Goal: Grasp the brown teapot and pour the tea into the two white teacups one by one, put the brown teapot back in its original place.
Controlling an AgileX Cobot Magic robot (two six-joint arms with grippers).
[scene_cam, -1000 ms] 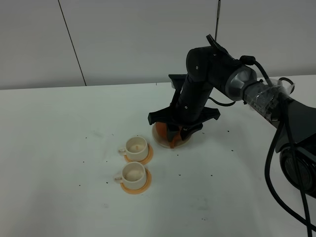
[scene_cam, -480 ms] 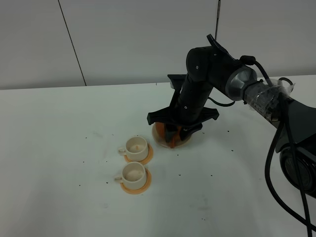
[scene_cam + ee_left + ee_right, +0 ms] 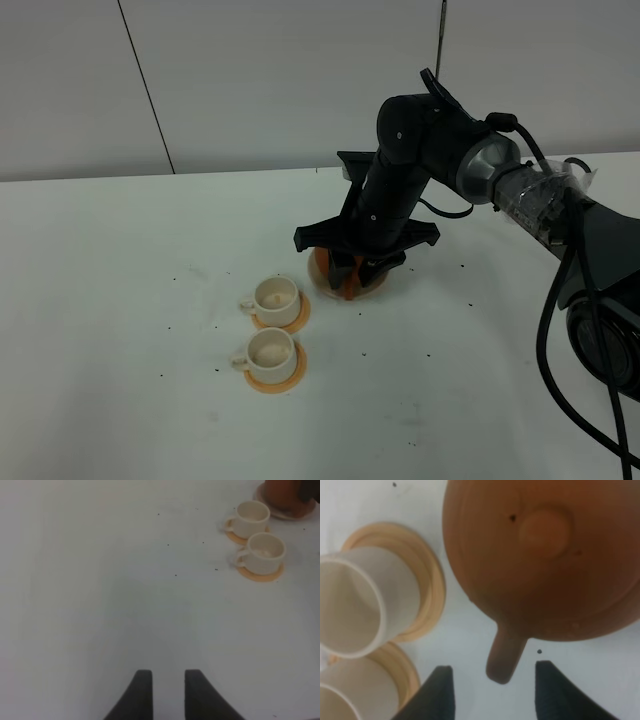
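Note:
The brown teapot (image 3: 335,272) sits on its cream trivet (image 3: 383,284), mostly hidden under my right arm. In the right wrist view the teapot (image 3: 545,555) fills the upper right of the frame. My right gripper (image 3: 495,690) is open, its dark fingers standing either side of the pot's short stub (image 3: 502,655) without touching it. The two white teacups (image 3: 275,296) (image 3: 268,350) stand on orange coasters left of the pot. My left gripper (image 3: 164,692) hovers over bare table with a narrow gap between its fingers and nothing in it.
The white table (image 3: 120,300) carries scattered dark specks. My right arm (image 3: 520,195) reaches in from the right edge with a black cable (image 3: 560,330) hanging beside it. A grey wall panel (image 3: 250,80) backs the table.
My right gripper has drifted slightly to the left over the teapot, jaws a touch wider. The teapot and cups have stayed put.

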